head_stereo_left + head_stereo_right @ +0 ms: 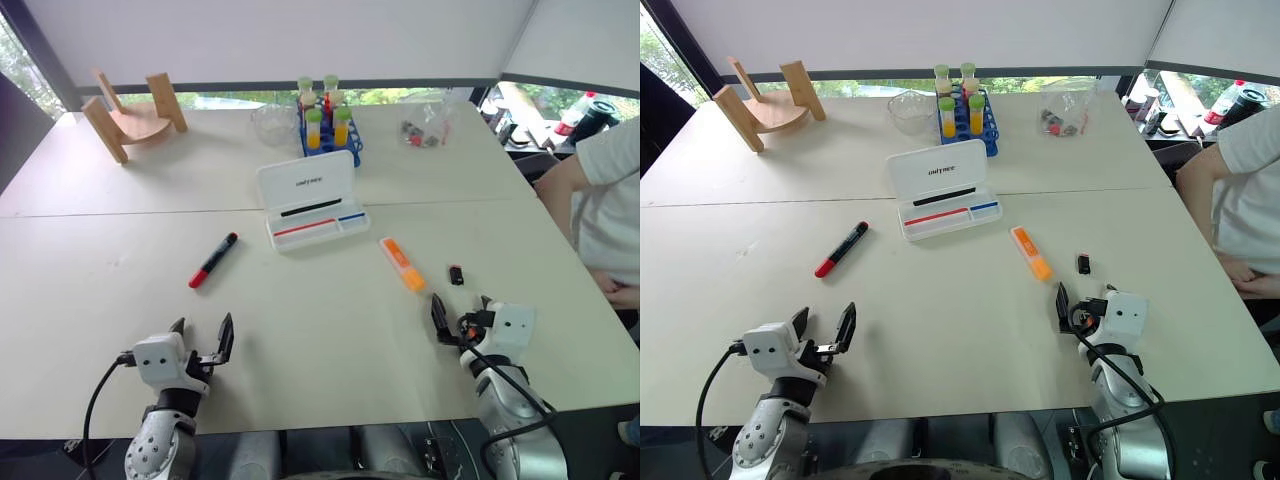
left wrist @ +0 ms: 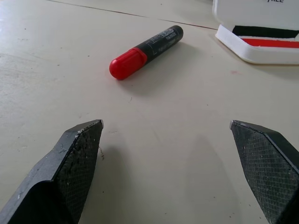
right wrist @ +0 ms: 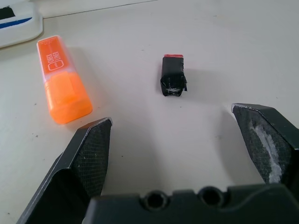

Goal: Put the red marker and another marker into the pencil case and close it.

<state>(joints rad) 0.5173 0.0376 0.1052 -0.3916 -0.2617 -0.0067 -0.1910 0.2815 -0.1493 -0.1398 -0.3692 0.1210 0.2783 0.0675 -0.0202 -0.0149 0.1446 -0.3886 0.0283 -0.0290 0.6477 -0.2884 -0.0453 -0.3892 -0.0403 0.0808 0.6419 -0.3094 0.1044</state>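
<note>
The pencil case [image 1: 310, 199] is laid open at the table's [image 1: 90, 260] middle, its lid tipped back so that the tray can be reached; a red, a blue and a black strip are seen in it. Behind the case, capped tubes of yellow liquid are stood in a blue rack [image 1: 328, 130]. The red marker [image 1: 213, 260] is found in front of the case toward the left, the orange marker [image 1: 402, 264] in front toward the right, each well apart from it. Nearer than the markers, the left gripper [image 1: 203, 340] and right gripper [image 1: 459, 322] are held spread wide and empty, presumably readied one to each marker.
</note>
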